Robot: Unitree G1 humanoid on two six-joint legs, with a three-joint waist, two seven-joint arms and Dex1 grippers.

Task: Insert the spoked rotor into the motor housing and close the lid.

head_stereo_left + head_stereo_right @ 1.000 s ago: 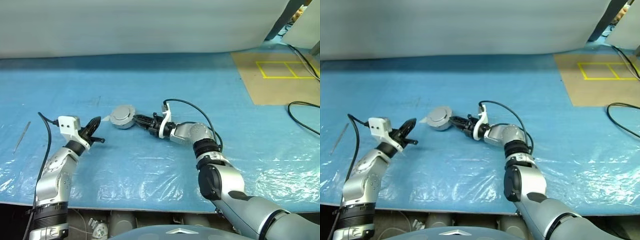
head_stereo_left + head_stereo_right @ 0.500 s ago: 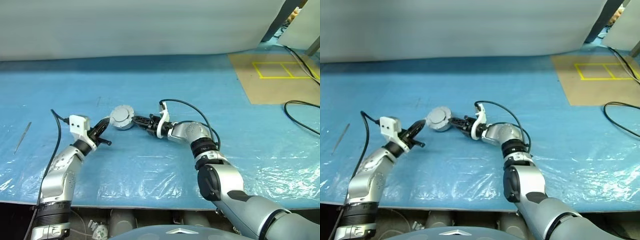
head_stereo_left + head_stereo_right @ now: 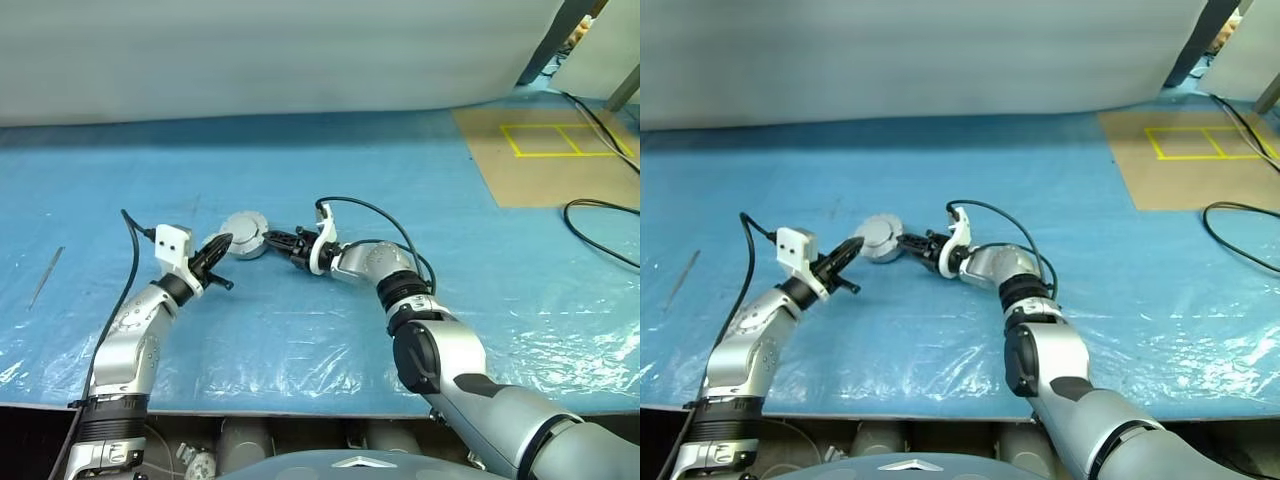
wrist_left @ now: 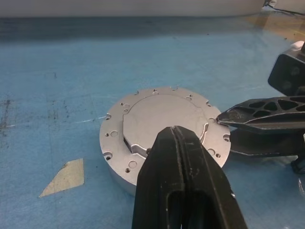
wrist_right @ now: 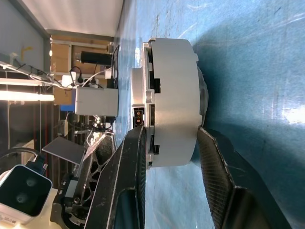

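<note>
2 grippers meet at the motor housing (image 3: 245,235): right gripper (image 3: 272,240) clamps it, left gripper (image 3: 222,245), closed, hovers by the lid (image 4: 164,119); next, seat it flush.

Motor housing (image 3: 245,235) hemmed by both grippers' fingers (image 4: 267,117) — far side free.

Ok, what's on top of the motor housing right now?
A flat silver lid plate covers the motor housing, with the shut left hand at it. Rotor and windings inside cannot be seen.
</note>
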